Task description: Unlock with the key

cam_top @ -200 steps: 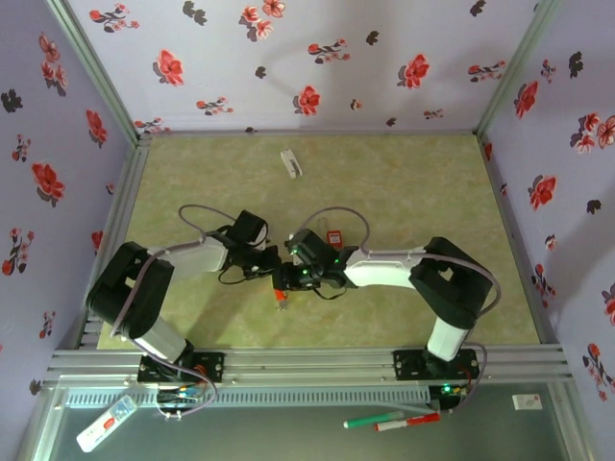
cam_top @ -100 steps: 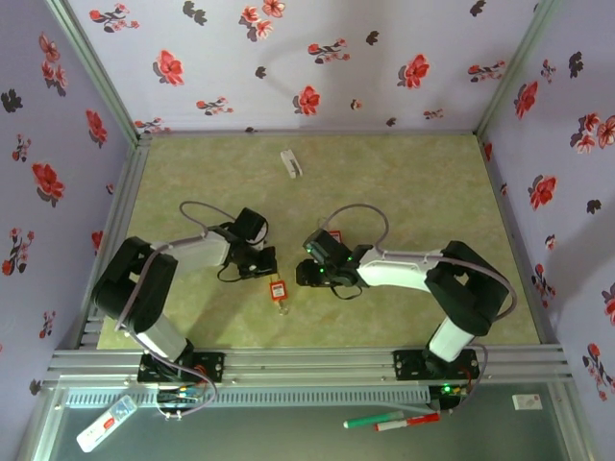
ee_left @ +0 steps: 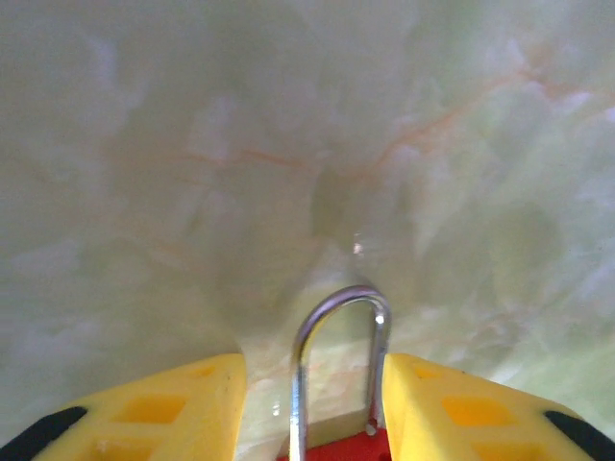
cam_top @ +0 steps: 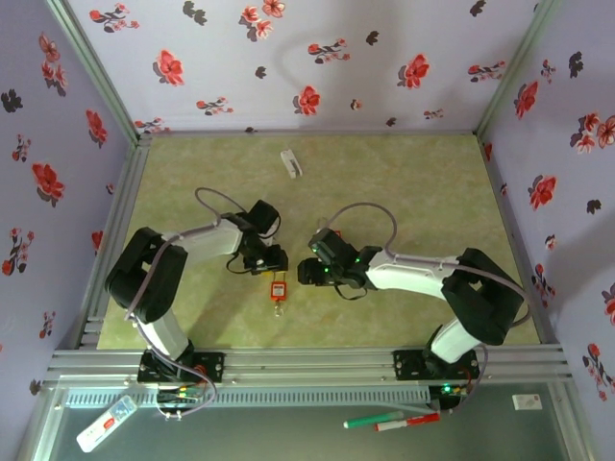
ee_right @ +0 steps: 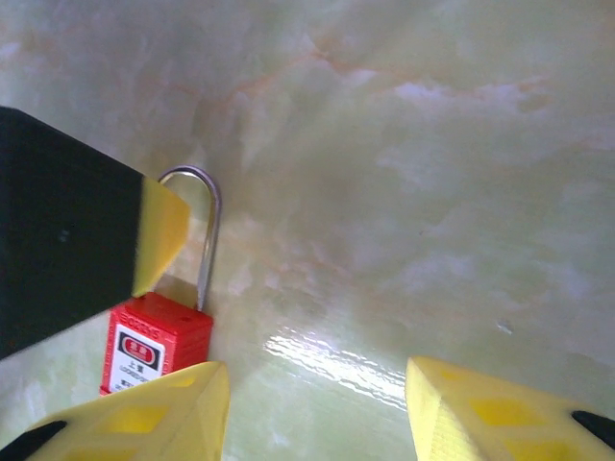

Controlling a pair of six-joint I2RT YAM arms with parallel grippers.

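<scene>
Both open: left pincer straddles the shackle of the red padlock; right pincer hangs beside it, empty.

The padlock lies on the table, shackle between the left tool's jaws.

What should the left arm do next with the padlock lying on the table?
Probably draw the left gripper straight back, not sideways. Its fingers stand open either side of the shackle, and the red padlock lies free on the table; the right gripper, beside it, is open too. A sideways move could drag the padlock.
</scene>
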